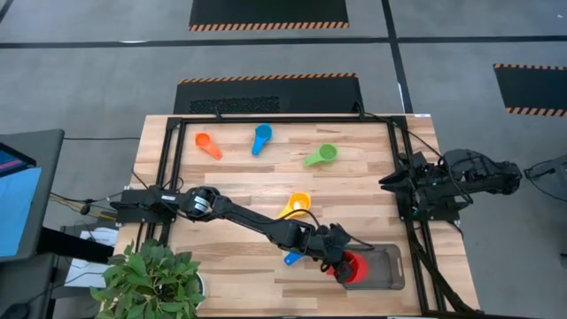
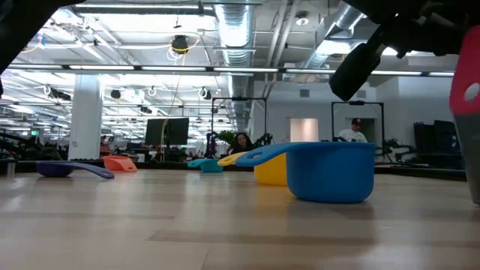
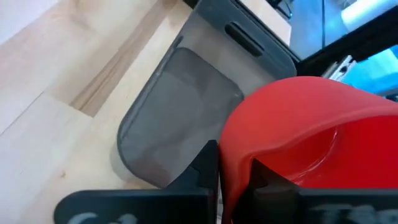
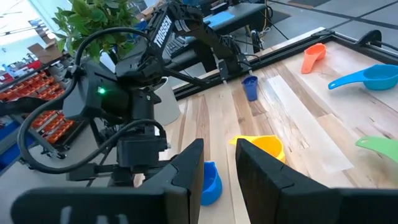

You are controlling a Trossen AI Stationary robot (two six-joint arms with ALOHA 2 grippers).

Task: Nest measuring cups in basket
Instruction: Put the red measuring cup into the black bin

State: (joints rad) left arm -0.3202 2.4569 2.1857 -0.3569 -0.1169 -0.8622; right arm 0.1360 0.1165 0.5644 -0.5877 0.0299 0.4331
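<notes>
The left end effector (image 1: pixel 341 266) reaches across the worktop to the near right corner and is closed on the bowl wall of the red round plastic measuring cup (image 1: pixel 356 268). The left wrist view shows the two dark fingers (image 3: pixel 205 165) pinching the wall of the cup's bowl, one inside and one outside. The cup hangs at the left end of the shallow dark grey rectangular plastic basket (image 1: pixel 390 266), seemingly just above its floor; contact cannot be confirmed. No other cup is visible inside the basket.

Just beside the left arm lie a blue plastic measuring cup (image 1: pixel 292 259) and a yellow plastic measuring cup (image 1: pixel 299 204). Along the far side of the light wooden worktop (image 1: pixel 239 177) lie an orange cup (image 1: pixel 207 144), a second blue cup (image 1: pixel 261 137) and a green cup (image 1: pixel 322 156), well apart from the basket.

The right end effector (image 1: pixel 396 180) waits at the right edge of the worktop, its fingers (image 4: pixel 186 171) narrowly parted and empty.

Assessment: the step in hand is depositing the red cup, apparently the first, into the basket. The next move calls for lowering it until it seats on the basket floor, releasing, then withdrawing clear of the rim before fetching another cup.

Legible writing: "TROSSEN" in white on the left arm, seen in the right wrist view. A potted green plant (image 1: pixel 151 279) stands at the near left corner.
</notes>
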